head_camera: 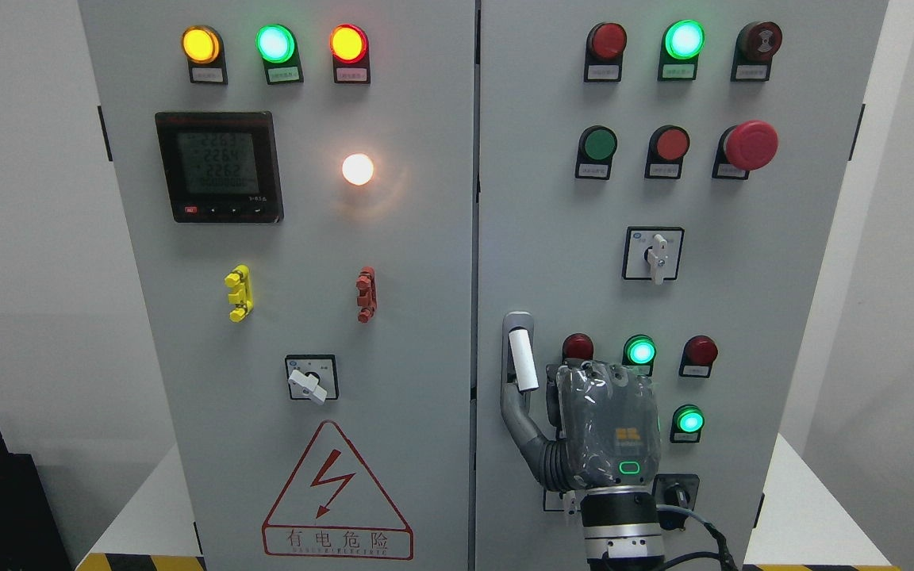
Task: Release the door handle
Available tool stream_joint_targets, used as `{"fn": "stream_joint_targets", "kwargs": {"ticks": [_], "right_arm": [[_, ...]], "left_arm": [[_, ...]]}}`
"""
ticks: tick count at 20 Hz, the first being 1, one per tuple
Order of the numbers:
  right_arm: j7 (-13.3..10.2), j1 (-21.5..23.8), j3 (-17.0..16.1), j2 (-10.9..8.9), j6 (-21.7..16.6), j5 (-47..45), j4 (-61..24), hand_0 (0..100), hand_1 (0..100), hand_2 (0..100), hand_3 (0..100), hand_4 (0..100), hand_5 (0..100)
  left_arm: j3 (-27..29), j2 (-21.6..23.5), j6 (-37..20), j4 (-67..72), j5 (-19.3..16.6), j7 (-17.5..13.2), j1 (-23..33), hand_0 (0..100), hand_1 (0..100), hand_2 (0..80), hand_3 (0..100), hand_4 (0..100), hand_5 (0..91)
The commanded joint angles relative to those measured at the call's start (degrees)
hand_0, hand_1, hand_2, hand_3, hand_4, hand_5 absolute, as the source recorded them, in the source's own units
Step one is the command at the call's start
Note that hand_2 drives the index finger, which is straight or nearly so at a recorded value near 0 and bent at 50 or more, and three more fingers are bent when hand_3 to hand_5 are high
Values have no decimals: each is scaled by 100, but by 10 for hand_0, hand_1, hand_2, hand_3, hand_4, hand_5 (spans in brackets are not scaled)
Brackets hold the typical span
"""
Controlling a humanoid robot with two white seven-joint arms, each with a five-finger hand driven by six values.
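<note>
1. Handle first, since I place everything from it: the door handle sits at the left edge of the cabinet's right door, just beside the centre seam, with a white grip piece on its upper part.

2. My right hand comes up from the bottom edge, right of the middle, and its back faces the camera just right of and below the handle. The thumb reaches up to the lower end of the white grip, touching it. The other fingers are curled and hidden behind the palm, so I cannot tell whether the hand clamps the grip at all.

3. Step in hand, as I judge it: the release itself has not finished, because the thumb is in contact with the grip.

4. The next move calls for lifting the thumb off the grip, then drawing the hand straight back from the door.

5. Care is needed to the right of the handle: a red lamp and a lit green lamp stand just above the knuckles, and another green lamp lies beside the hand. I would avoid sweeping sideways into them.

6. The left arm does not show.
</note>
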Motion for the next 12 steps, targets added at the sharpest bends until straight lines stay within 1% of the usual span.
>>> {"fn": "stream_joint_targets", "kwargs": {"ticks": [1, 12], "right_arm": [[-19, 23, -5, 0, 2, 1, -9, 507, 429, 1000, 1000, 1000, 977], [-36, 23, -58, 9, 2, 1, -53, 519, 426, 1000, 1000, 1000, 977]], "left_arm": [[-70, 0, -2, -88, 0, 1, 0, 120, 389, 0, 0, 0, 0], [-70, 0, -2, -88, 0, 1, 0, 120, 389, 0, 0, 0, 0]]}}
